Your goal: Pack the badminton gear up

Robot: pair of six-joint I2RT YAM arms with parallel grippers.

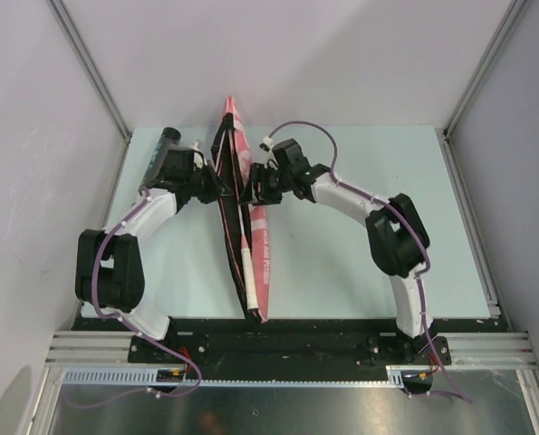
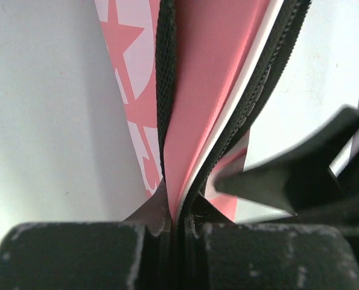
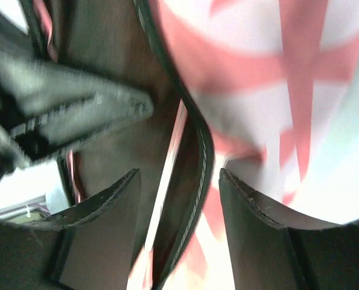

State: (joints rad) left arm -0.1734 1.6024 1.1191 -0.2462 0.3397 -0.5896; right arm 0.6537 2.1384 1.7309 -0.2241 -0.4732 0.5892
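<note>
Little here you can actually read. From above, your bag (image 1: 262,272) shows pale marks along its pink lower half, small letters with "And" readable among them. On the left wrist view you get pink stars (image 2: 122,36) printed on white, a pattern with no words. The right wrist view is blurred: pink and white shapes, no legible lettering.

Pink racket bag (image 1: 261,254), pink-and-white star print, black trim; mint table (image 1: 341,272)
</note>
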